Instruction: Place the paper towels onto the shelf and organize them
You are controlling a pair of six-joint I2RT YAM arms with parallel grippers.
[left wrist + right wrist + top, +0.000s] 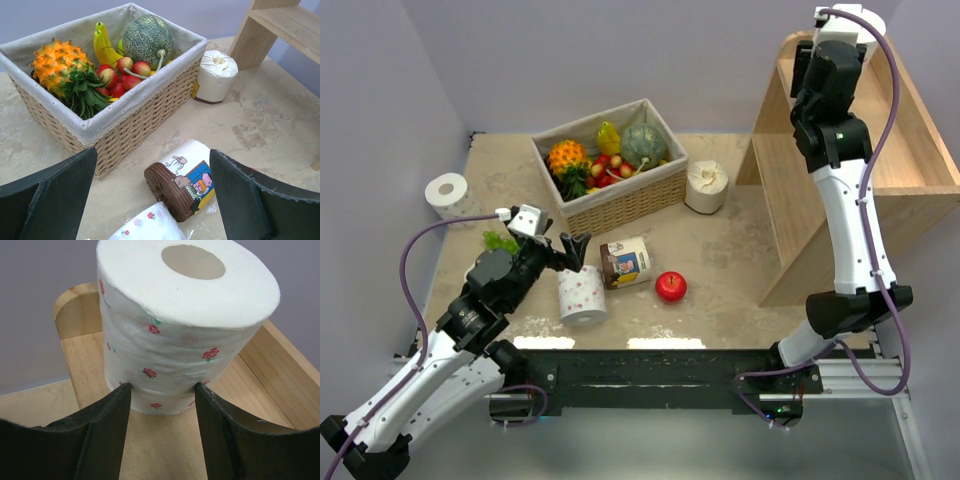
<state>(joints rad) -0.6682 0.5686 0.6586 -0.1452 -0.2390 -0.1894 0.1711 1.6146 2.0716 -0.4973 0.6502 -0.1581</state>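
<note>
My right gripper [162, 387] is opening around a white paper towel roll with small red flowers [185, 325], fingertips still at its lower sides. The roll stands upright on a board of the light-wood shelf [155, 450], which stands at the right [910, 170]. My left gripper [575, 243] is open and empty, hovering well above another flowered roll [582, 295], whose edge also shows in the left wrist view [150, 227]. A plain cream roll [706, 186] stands beside the basket. A further white roll [448, 192] stands at the far left.
A wicker fruit basket [630, 200] sits at the back middle. A printed-label jar [626, 262] lies on its side next to the near roll, with a red apple [670, 286] to its right. Something green [500, 240] lies by the left arm.
</note>
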